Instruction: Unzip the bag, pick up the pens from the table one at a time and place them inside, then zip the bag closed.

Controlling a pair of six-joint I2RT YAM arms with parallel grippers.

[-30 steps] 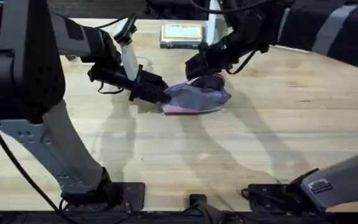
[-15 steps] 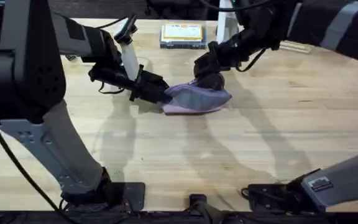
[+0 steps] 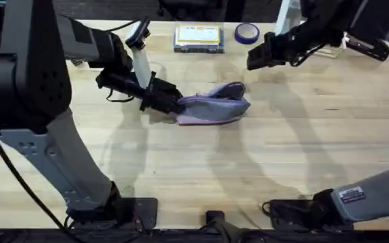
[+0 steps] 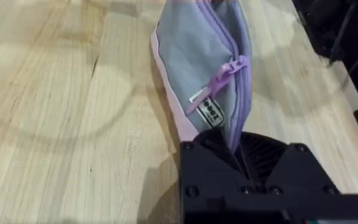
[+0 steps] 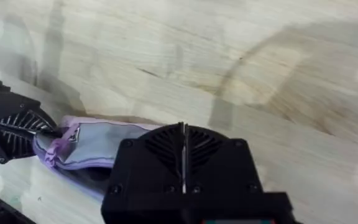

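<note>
Change: a second ago the right gripper [image 3: 254, 59] was low over the far side of the bag [image 3: 213, 108]; it has since been drawn away to the far right, and is now held above the table [image 3: 201, 169], well apart from the bag.
Meaning: the zipper work appears to have been let go by the right arm, probably so that a pen can be fetched; no pen can be made out on the table, so how many remain cannot be told.
Left gripper [image 3: 169, 100]: kept where it was, its jaws clamped on the left end of the bag, as shown in the left wrist view [image 4: 232, 148].
Right gripper jaws: closed together with nothing between them, as seen in the right wrist view [image 5: 183, 146].
Bag position: laid near the middle of the table, its length running left to right, just right of the left gripper.
Bag look: soft grey fabric with lilac-pink edging, slumped and creased; the purple zipper pull [image 4: 227, 70] is seen near the held end, and the mouth seems partly parted.
Elsewhere: a flat box [image 3: 197, 36] and a tape roll [image 3: 247, 32] lie at the far edge.
</note>
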